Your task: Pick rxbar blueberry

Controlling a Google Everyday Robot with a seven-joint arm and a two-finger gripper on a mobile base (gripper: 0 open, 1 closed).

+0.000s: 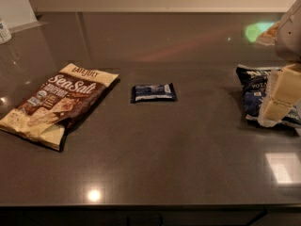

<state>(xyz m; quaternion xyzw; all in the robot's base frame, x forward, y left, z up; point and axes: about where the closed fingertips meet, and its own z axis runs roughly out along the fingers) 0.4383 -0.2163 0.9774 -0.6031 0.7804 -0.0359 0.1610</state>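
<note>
The rxbar blueberry (153, 92) is a small dark blue wrapped bar with a pale label. It lies flat near the middle of the dark countertop (155, 159). My gripper (281, 95) is at the right edge of the view, with cream-coloured fingers (286, 84) pointing down. It hangs over a blue chip bag, well to the right of the bar and apart from it. Nothing shows between the fingers.
A large brown and cream Sea Salt snack bag (59, 105) lies at the left. A dark blue potato chip bag (257, 95) lies at the right, partly behind the gripper. A white container (4, 31) stands at the far left back. The counter's front edge runs along the bottom.
</note>
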